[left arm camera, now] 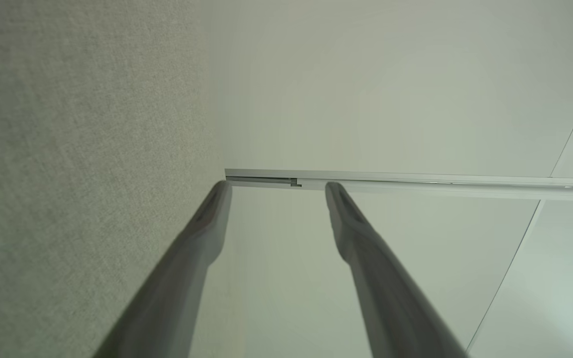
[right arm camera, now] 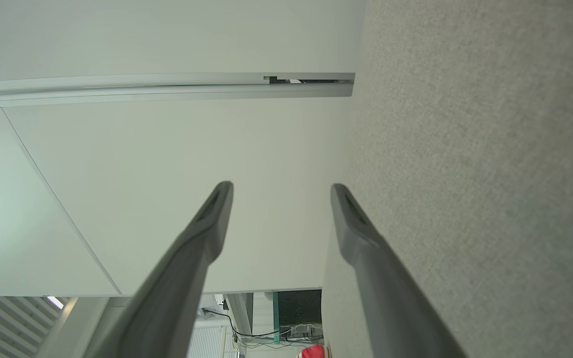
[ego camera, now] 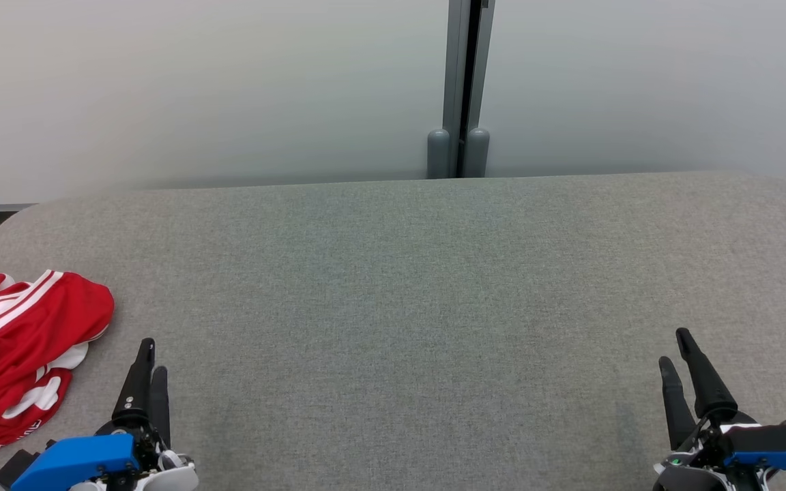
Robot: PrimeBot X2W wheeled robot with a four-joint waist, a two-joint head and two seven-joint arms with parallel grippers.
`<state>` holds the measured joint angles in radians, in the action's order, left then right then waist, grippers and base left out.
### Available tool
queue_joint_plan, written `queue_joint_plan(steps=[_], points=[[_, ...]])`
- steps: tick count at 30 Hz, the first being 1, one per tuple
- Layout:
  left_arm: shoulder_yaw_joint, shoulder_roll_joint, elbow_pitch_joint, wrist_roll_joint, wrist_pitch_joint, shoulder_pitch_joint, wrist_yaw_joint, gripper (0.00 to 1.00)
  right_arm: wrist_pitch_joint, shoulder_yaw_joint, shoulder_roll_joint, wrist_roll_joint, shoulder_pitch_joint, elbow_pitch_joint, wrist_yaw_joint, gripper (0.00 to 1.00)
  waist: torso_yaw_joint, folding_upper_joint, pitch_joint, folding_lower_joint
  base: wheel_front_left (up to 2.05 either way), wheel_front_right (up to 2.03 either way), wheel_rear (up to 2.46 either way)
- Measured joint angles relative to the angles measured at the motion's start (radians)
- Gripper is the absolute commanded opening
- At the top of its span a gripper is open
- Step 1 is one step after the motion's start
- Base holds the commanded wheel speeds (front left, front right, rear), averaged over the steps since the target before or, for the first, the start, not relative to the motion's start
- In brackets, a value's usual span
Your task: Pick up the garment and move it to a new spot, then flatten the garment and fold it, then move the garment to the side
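The left pincer (ego camera: 153, 356) sits low at 7 o'clock in the head view. Its two long dark fingers are apart with nothing between them and point toward 12 o'clock. The wrist is rolled on its side, so one finger looks close to the other, and a blue wrist housing (ego camera: 79, 457) sits behind them. The right pincer (ego camera: 674, 348) is at 5 o'clock, likewise open and empty. Its fingers lean slightly toward 11 o'clock from a second blue housing (ego camera: 775, 443). Neither pincer touches the surface under it. In the wrist views the tapered, matte grey fingers (left arm camera: 361, 238) run alongside the tabletop (ego camera: 393, 286), which lies at 9 o'clock for the left wrist and 3 o'clock for the right. The tabletop is covered in a grey, finely woven cloth and has rounded far corners. The garment (ego camera: 18, 341) is a crumpled red heap with white stripes and white patches. It lies at the tabletop's 9 o'clock edge, at about 10 o'clock from the left pincer, near it but apart. Beyond the far edge stands a smooth pale wall (ego camera: 195, 88). At 12 o'clock it is split by a grey metal post (ego camera: 464, 68) with a dark slot and two rounded caps at its foot.
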<state>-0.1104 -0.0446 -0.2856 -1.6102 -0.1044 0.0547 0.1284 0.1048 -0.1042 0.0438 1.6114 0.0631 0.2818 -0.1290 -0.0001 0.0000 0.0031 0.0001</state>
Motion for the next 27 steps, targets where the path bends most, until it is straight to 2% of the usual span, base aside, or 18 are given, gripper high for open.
queue_joint_plan(steps=[10, 19, 27], points=[[0.028, 0.001, 0.016, 0.074, 0.048, 0.000, -0.015, 1.00, -0.046, 0.025, 0.000, -0.081, 0.000, -0.009, 0.000, 1.00, 0.000, 0.0000, 0.000, 0.0000, 0.00, 0.00, 0.00], [0.060, 0.001, 0.041, 0.233, 0.088, -0.001, -0.057, 1.00, -0.088, 0.038, 0.000, -0.245, 0.000, -0.018, 0.000, 1.00, 0.000, 0.0000, 0.001, 0.0000, 0.00, 0.00, 0.00], [0.095, 0.001, 0.058, 0.403, 0.120, -0.005, -0.077, 1.00, -0.120, 0.038, 0.000, -0.408, -0.001, -0.033, 0.000, 1.00, 0.000, 0.0000, 0.001, 0.0000, 0.00, 0.00, 0.00]])
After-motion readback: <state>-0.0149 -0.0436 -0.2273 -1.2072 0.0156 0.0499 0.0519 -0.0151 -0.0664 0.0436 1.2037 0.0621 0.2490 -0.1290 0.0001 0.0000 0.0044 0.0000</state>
